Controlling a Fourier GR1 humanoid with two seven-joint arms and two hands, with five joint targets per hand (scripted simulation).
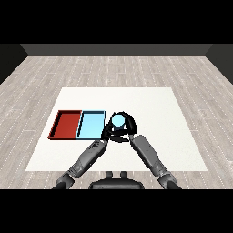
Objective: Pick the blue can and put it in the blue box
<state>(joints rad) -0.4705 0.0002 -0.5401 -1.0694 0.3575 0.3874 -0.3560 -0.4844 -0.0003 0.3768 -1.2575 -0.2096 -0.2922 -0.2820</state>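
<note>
**Q:** Where is the blue can (118, 120) found, taking the blue tray (91, 125) as the landmark?

**A:** The can is seen just beside the tray's right edge, outside it, upright with its pale top turned toward the view. Whether it stands on the white table (154, 113) or is raised above it cannot be told. The red tray (66, 124) is shown against the blue tray's left edge.

**Q:** How are the fingers disposed?

**A:** The right hand (128, 124) is shown curled round the can — fingers wrapped over its far side and right flank. The left hand (107, 133) is pressed close against the can's left, nearest the tray; whether its fingers are curled or straight cannot be made out.

**Q:** How is the can expected to handle?

**A:** It is judged light and stiff, with a smooth round wall that may slip or turn within a grasp. Hold is best taken around the middle of the wall — fingers opposed by the thumb — so that the can is kept upright while it is carried over the tray's rim.
</note>
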